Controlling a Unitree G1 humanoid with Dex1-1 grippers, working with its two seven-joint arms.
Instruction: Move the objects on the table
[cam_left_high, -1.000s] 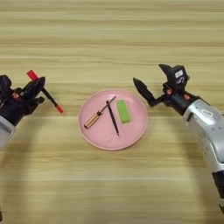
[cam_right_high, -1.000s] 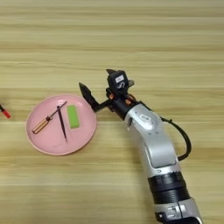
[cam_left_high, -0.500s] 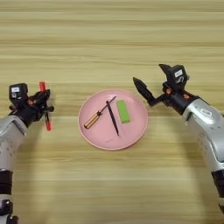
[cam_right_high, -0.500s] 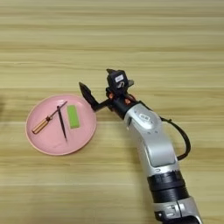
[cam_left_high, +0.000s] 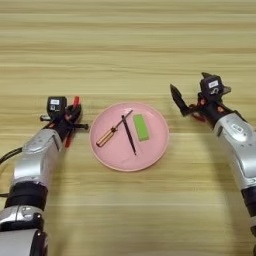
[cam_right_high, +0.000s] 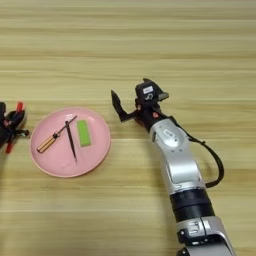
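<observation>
light-wood desk (cam_left_high: 130, 45) with horizontal plank grain fills both views, no room visible beyond it.

round pink plate (cam_left_high: 111, 155) sits about mid-desk, a bit toward the near edge. on it: orange-handled screwdriver (cam_left_high: 111, 134), long axis diagonal, handle toward the near-left, metal tip toward the far-right; black pen (cam_left_high: 129, 135), running roughly near-far, slightly tilted, crossing the screwdriver shaft near its far end; green block (cam_left_high: 141, 127), right of the pen, long axis near-far, lying flat.

left end effector (cam_left_high: 68, 120) is just left of the plate's left rim, apart from it. its fingers are closed narrow on the red-capped marker pen (cam_left_high: 74, 107), which shows as red bits above and below the fingers; marker's long axis runs mostly near-far, slightly tilted, upper red end toward the far edge. marker partly hidden by the fingers, cannot tell if it touches the desk.

right end effector (cam_left_high: 192, 97) is right of the plate, near its far-right rim but clear of it, fingers spread wide, holding nothing; one finger (cam_left_high: 177, 98) points toward the far edge, slightly left.
</observation>
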